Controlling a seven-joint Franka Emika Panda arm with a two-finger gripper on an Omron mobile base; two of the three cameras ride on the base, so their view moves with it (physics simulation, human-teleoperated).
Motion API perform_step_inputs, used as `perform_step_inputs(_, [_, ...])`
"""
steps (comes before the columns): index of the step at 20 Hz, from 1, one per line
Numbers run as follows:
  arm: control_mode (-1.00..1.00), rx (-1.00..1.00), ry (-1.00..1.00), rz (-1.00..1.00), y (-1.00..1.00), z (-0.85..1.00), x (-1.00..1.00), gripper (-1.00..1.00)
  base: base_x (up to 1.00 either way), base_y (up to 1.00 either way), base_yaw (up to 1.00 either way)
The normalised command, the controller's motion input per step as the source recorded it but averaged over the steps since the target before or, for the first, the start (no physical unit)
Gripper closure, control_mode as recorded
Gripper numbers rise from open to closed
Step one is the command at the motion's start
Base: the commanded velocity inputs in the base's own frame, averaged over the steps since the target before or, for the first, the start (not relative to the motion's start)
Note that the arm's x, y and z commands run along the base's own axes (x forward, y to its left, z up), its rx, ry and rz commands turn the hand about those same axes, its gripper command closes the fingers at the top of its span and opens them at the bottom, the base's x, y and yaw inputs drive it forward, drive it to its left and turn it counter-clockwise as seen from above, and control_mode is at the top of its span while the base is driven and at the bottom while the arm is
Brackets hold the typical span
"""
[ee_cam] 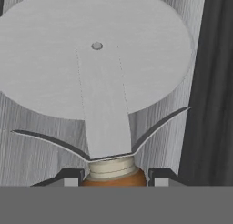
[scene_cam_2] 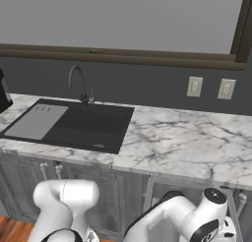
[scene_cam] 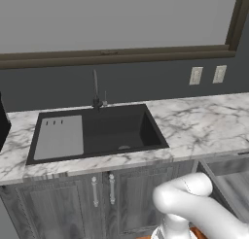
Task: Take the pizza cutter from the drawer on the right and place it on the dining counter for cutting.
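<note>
Gripper [ee_cam: 113,178] narrowed on the cutter's [ee_cam: 98,63] handle, wheel flat over the drawer [ee_cam: 41,145] floor; I'd lift straight up clear of the drawer wall before swinging toward the dining counter.

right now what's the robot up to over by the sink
The arm reaches down into the open drawer to the right of the sink. In the hand view, the gripper sits around the pizza cutter's orange-brown handle, one finger tip on each side. It appears gripped, not yet carried to the dining counter.
</note>
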Motion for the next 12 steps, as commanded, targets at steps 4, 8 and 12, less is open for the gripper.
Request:
perform_step_inputs(4, [-1.00,0.00,-0.01,0.00,0.34,1.00,-0.11,1.00,0.00,0.00,0.00])
perform_step_inputs(8, [-1.00,0.00,-0.01,0.00,0.39,1.00,-0.01,1.00,0.00,0.00,0.00])
perform_step_inputs(12, [-1.00,0.00,0.00,0.00,0.26,0.98,0.00,1.00,0.00,0.00,0.00])
